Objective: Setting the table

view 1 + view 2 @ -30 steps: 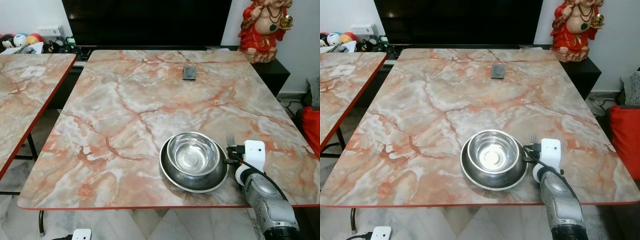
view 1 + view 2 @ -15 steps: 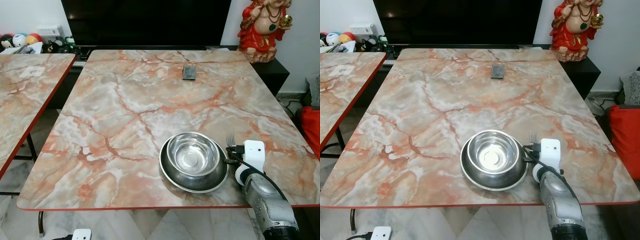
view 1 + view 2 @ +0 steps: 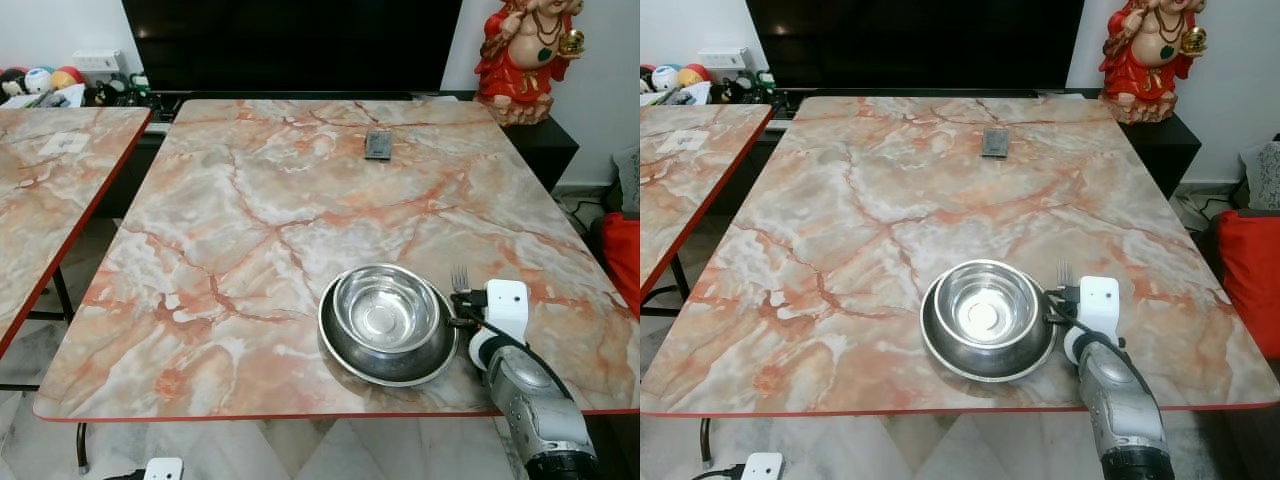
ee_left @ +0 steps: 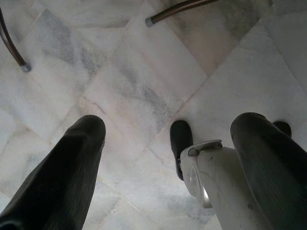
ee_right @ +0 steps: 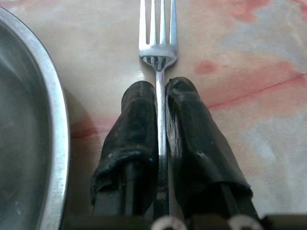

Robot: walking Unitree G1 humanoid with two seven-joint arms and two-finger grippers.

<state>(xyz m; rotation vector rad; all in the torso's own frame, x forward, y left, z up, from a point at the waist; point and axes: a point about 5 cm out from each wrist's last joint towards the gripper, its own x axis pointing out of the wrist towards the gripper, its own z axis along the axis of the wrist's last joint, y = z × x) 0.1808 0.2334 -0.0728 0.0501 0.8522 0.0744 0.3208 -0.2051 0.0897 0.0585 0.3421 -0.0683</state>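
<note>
Two black fingers (image 5: 139,129) of the right claw (image 5: 160,93) pinch the neck of a fork (image 5: 158,43), as the right wrist view makes plain; the head views give just the tines poking out past the white wrist camera (image 3: 505,305). The left wrist view looks down at the pale marble floor (image 4: 144,72), where the left claw (image 4: 168,129) hangs idle with its fingers spread apart.

The surface (image 3: 300,200) is orange-veined marble with a red edge. A second one like it (image 3: 50,190) stands to the left, a dark screen (image 3: 290,40) behind, and a red figurine (image 3: 525,55) at the far right corner. A small dark object (image 3: 378,145) lies toward the far side.

The fork sits low over the surface, tines pointing away from the robot, just right of a steel bowl (image 3: 385,308) nested in a steel plate (image 3: 345,355).
</note>
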